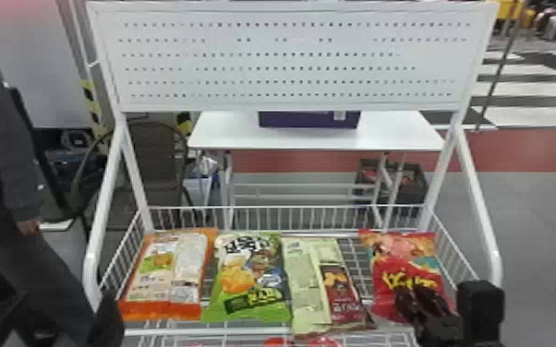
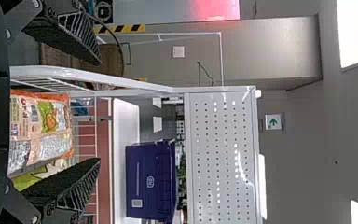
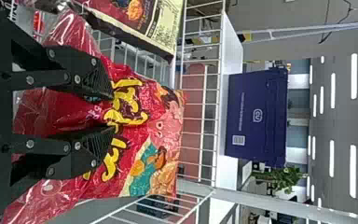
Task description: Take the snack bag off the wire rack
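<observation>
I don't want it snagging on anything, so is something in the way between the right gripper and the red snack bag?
Nothing visible is in the way: the right gripper is right at the red snack bag. The pale green bag lies off to the left, not between them.
</observation>
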